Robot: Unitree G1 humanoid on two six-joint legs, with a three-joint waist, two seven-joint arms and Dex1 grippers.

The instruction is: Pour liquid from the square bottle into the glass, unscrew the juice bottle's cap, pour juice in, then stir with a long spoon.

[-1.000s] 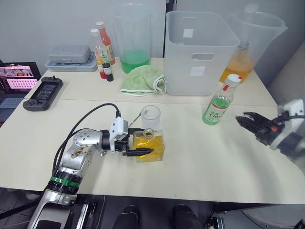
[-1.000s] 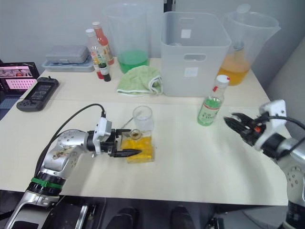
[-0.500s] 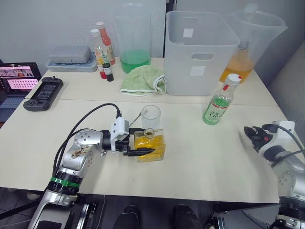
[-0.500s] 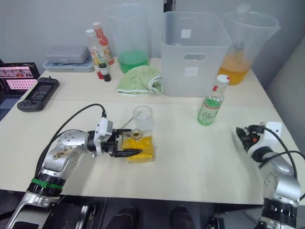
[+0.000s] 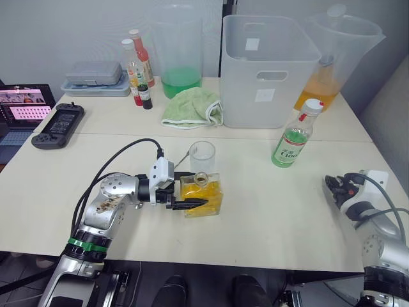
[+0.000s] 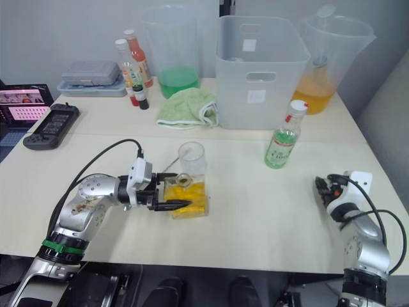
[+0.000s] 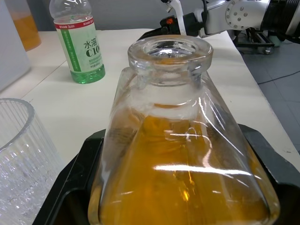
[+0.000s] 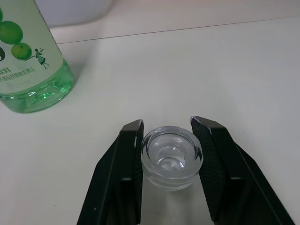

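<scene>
Left gripper (image 5: 192, 203): black fingers clamped on square amber-filled glass bottle (image 5: 202, 195).
Right gripper (image 8: 171, 159): pinching small round clear glass stopper (image 8: 171, 157).
Glass (image 5: 202, 157): ribbed clear tumbler.

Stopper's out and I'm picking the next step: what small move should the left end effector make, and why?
Probably lift the square bottle slightly and bring its mouth over the glass. The left end effector already grips it, its neck is open, the right end effector holds the stopper, and the glass stands just behind.
</scene>
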